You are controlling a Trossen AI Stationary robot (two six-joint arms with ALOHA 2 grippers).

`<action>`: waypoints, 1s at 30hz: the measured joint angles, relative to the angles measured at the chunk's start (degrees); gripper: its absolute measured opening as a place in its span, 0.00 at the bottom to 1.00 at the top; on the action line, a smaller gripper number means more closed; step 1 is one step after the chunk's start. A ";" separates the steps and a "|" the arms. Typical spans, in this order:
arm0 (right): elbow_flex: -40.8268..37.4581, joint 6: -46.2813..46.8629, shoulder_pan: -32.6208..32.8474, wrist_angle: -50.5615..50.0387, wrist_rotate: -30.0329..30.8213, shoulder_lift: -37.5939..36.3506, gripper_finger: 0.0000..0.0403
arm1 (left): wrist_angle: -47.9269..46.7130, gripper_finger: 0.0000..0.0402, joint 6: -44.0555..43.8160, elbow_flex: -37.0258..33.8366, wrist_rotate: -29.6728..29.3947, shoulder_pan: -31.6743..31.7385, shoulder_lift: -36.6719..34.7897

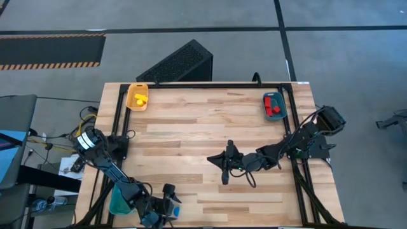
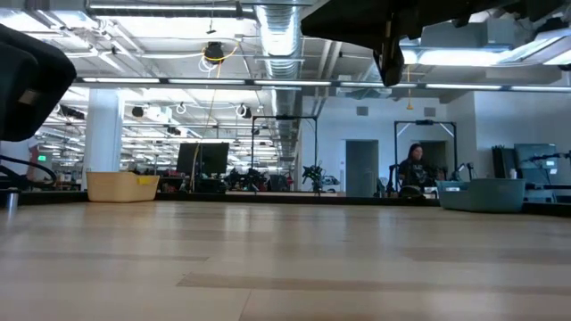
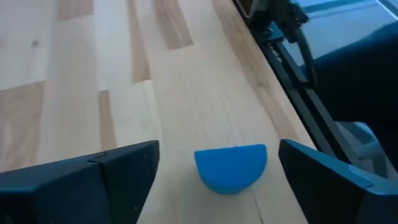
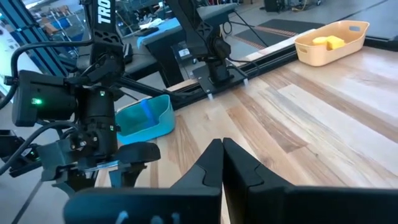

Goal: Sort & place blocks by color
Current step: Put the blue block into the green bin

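the left gripper [image 1: 166, 207] is sitting low at the near left corner of the worktop [image 1: 210, 137], its jaws spread wide and released. between them a blue block [image 3: 231, 167], a half-round piece, is lying flat on the wood, touching neither jaw as far as the left wrist view shows. just beside this gripper, at the worktop's left edge near the same corner, a teal tray [image 1: 119, 200] is standing; the right wrist view is showing something blue inside it, though its shape cannot be told.

the right gripper [image 1: 224, 172] is hanging over the middle of the worktop, a little toward the near edge, its jaws clenched together and grasping nothing.

at the far left corner a yellow tray [image 1: 138, 97] is holding yellow blocks [image 1: 140, 98]. at the far right corner a blue-grey tray [image 1: 275, 106] is holding red blocks [image 1: 274, 105]. the two far trays are well apart from both grippers.

in the low view the yellow tray and the blue-grey tray are showing at the far edge, and a person [image 2: 414, 169] is sitting in the room beyond the worktop.
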 joint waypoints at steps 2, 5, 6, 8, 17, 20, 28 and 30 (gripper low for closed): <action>0.00 -0.02 -0.02 0.04 0.02 0.00 0.05 | 0.03 0.75 -1.39 0.00 -0.93 0.04 0.00; 0.00 -0.04 -0.02 -0.02 0.01 0.00 0.05 | 0.70 0.68 -2.63 0.00 -0.77 0.45 1.10; 0.00 -0.04 -0.02 -0.02 0.02 0.00 0.05 | 0.83 0.67 -2.64 -0.02 -0.65 0.45 1.69; 0.00 -0.05 -0.02 -0.20 0.02 0.00 0.05 | 2.71 0.64 -2.64 -0.02 0.89 0.53 3.02; 0.00 -0.11 -0.02 -0.70 0.00 0.00 0.05 | 4.07 0.49 -1.17 -0.02 1.78 0.01 4.16; 0.00 -0.13 -0.02 -0.70 0.00 0.00 0.05 | 3.66 0.37 -1.63 -0.02 1.88 -0.08 3.64; 0.00 0.70 -0.02 -0.68 0.00 0.00 0.04 | -10.04 0.34 -15.34 -0.02 1.69 0.63 -4.75; 0.00 0.81 0.00 -0.65 0.00 0.00 0.05 | -20.03 0.34 -22.19 -0.02 2.34 -0.16 -9.70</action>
